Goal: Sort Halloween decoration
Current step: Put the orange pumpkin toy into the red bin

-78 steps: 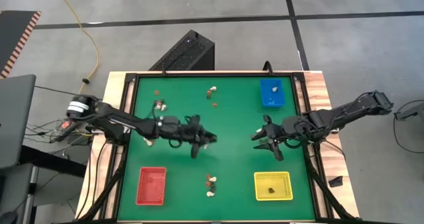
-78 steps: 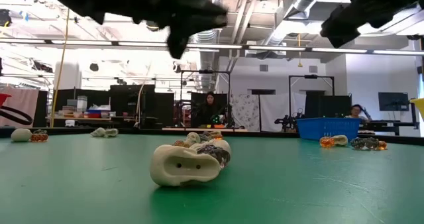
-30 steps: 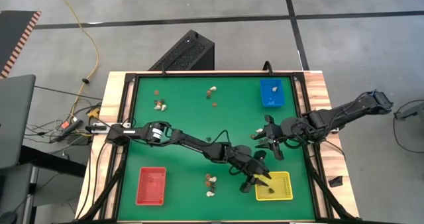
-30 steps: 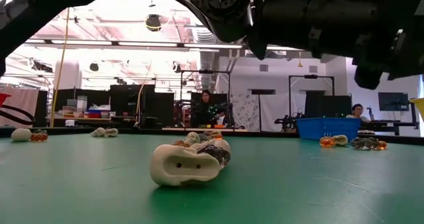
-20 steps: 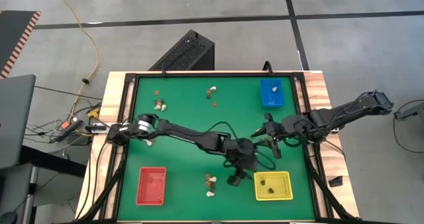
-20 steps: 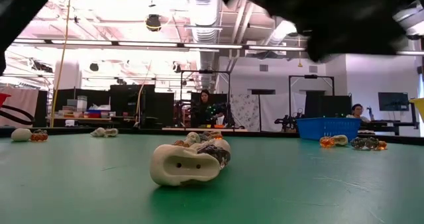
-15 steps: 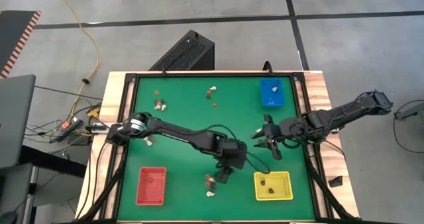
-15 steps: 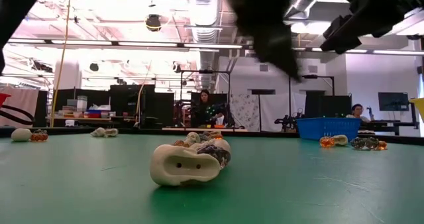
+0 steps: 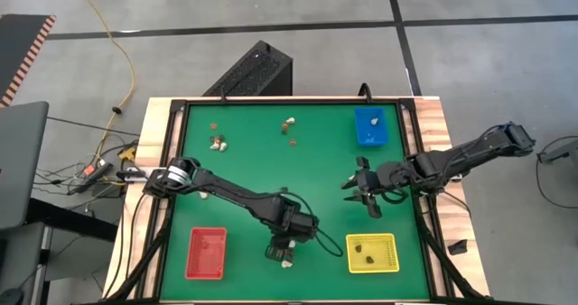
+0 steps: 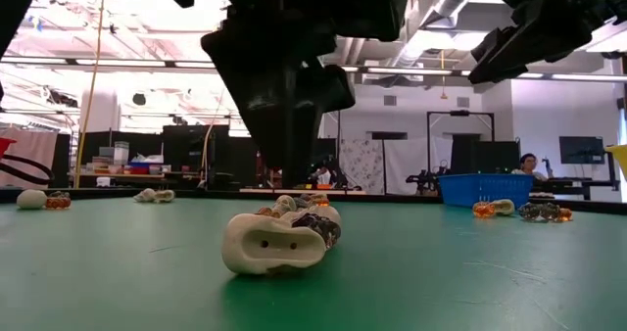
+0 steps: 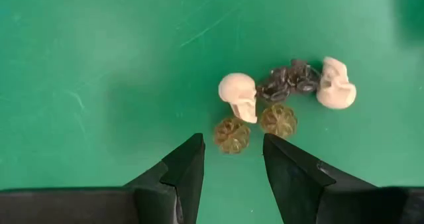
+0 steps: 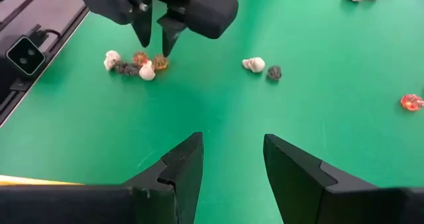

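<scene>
A small cluster of trinkets lies near the table's near edge between the red and yellow trays. In the left wrist view it shows two cream skulls, a dark piece and two amber pumpkins. My left gripper hangs open just above the cluster, fingers pointing down, its tips on either side of one amber pumpkin without touching it. My right gripper waits open above the table's right half, left of the right edge.
The red tray sits near left, the yellow tray near right with trinkets in it, and the blue tray far right. More trinkets lie at the far left and far middle. A skull and a dark piece lie mid-table.
My left gripper has swung from over the yellow tray toward the table's left, and has come down over the trinket cluster near the near edge. The cluster has stayed where it was. My right arm has hardly moved.
</scene>
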Tool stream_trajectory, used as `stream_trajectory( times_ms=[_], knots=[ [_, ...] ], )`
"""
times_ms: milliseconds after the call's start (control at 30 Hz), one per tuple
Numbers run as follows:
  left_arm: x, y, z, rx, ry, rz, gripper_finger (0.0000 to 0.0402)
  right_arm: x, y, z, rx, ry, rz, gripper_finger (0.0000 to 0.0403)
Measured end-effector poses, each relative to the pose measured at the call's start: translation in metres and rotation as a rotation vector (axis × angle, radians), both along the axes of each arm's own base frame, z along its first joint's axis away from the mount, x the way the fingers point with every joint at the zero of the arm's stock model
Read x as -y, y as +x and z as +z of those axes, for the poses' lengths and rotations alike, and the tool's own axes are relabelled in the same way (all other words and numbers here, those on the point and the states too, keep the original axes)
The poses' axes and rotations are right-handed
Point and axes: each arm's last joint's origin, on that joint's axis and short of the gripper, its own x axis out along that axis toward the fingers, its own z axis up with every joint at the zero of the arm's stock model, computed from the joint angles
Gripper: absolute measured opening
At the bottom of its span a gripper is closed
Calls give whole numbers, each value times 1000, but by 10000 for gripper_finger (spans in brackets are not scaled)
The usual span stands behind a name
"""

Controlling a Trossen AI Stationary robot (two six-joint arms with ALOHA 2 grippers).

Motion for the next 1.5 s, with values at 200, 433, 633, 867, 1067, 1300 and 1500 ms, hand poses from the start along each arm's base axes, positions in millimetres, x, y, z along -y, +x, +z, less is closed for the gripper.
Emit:
stream_trajectory(
  times_ms=[200, 433, 633, 867, 1067, 1300, 1500],
  knots=[
    [6, -1, -4, 2, 19, -64, 143, -1, 2, 2, 28, 6, 2, 189],
    [8, 1, -16, -4, 48, -98, 143, -1, 3, 3, 39, 10, 4, 189],
    [9, 1, -21, -16, 67, -99, 143, -1, 3, 3, 38, 10, 4, 189],
    [9, 0, -29, -7, 62, -101, 143, -1, 3, 3, 40, 11, 4, 189],
    [8, -2, -36, -14, 66, -100, 143, -1, 3, 3, 43, 13, 5, 189],
    [8, -2, -36, -4, 72, -102, 135, -1, 3, 4, 47, 14, 5, 189],
    [8, -1, -36, 2, 77, -95, 104, -1, 3, 4, 47, 14, 5, 189]
  ],
)
